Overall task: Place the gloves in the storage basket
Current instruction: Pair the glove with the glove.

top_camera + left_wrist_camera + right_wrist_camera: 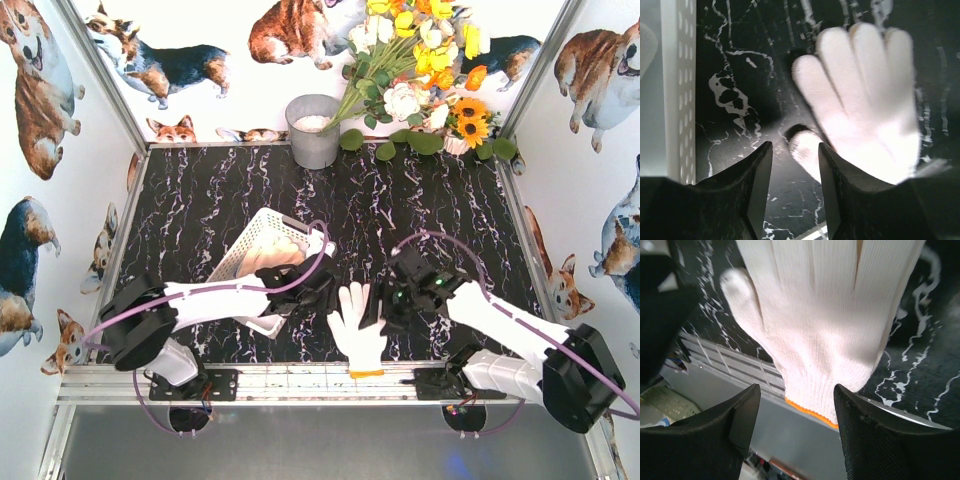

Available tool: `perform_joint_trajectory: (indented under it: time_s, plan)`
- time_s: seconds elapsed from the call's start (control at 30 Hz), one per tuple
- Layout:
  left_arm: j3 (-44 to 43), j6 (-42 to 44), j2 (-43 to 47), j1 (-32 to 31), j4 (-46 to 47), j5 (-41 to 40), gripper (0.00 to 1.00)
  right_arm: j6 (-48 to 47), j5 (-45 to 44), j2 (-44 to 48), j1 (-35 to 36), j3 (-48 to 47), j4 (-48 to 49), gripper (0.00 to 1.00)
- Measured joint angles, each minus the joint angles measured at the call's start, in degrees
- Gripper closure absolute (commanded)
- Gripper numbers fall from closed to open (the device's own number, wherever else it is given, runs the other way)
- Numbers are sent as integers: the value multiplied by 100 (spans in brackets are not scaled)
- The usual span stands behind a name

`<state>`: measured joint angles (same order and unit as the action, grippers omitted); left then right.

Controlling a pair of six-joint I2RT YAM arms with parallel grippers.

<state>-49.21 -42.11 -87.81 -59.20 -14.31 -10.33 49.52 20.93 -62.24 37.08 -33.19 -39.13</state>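
- The storage basket [240, 258] is seen tipped at about 9 o'clock from the table's middle in the top view, and at least one cream glove [275, 252] is already held inside it.
- One white knit glove [358, 335] is left flat on the black marbled table [200, 200] at 6 o'clock. Its fingers are pointed toward 12 o'clock and its orange cuff [367, 373] is laid over the metal rail [300, 372] at the near edge.
- The left gripper [795, 146] is placed at 9 o'clock of this glove, just beside the thumb. Its jaws are parted and nothing is pinched between them.
- The right gripper [796, 388] is placed at 3 o'clock of the glove in the top view. In its own wrist view the jaws are spread wide to either side of the cuff, with a gap left on the thumb side, so no grip is judged to be made.
- The glove is judged light, limp and not fragile, and the knit should be gripped without slipping.
- A pinch through the palm or the thicker cuff is judged best. The fingers can be expected to droop and drag, so a high lift over the basket wall is advised.
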Motion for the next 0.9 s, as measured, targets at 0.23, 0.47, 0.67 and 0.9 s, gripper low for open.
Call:
perform_joint_trajectory:
  time_s: [0.23, 0.47, 0.67, 0.9]
  plan:
    - [7, 55, 505, -243, 417, 243, 73, -542, -348, 177, -833, -378, -372, 56]
    - [17, 26, 9, -824, 916, 894, 81, -754, -216, -15, -1172, -166, -376, 54]
    - [155, -120, -597, -1062, 1019, 1272, 84, -745, 293, -11, -1169, 291, -378, 48]
    - [160, -195, -752, -861, 1143, 1290, 84, -514, 601, 531, -837, 708, -313, 46]
